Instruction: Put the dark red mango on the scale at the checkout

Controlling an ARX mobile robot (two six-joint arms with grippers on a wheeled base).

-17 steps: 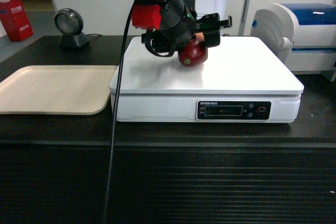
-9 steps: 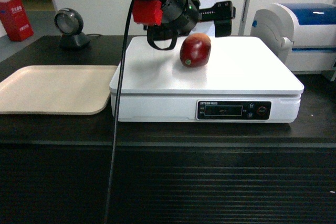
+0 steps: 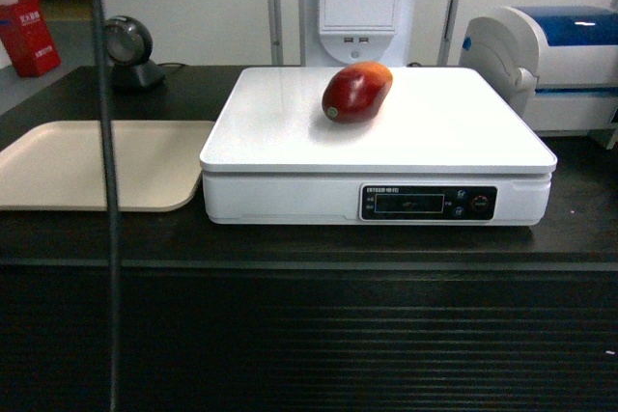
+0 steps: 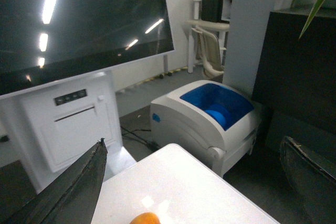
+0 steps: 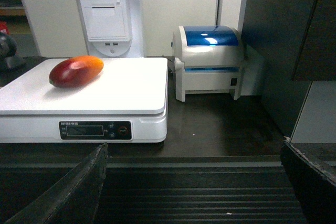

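You've just let go: the left gripper (image 4: 191, 182), over the mango a second ago, is now lifted clear and out of the head view. Mango (image 3: 356, 92) lies on its side on the scale (image 3: 444, 137), rear-centre of the platform, well inside every edge. Task looks done. Left fingers (image 4: 63, 192) spread wide, holding nothing; right gripper (image 5: 194, 182) also wide open, empty, low in front of the checkout (image 3: 309, 335). Tray (image 3: 87, 163) just beside the scale's left edge, printer (image 3: 546, 65) at right; room above is open.

Glossy-skinned dark red mango (image 3: 356, 92) lies on the scale (image 3: 290, 147), smooth white plastic.
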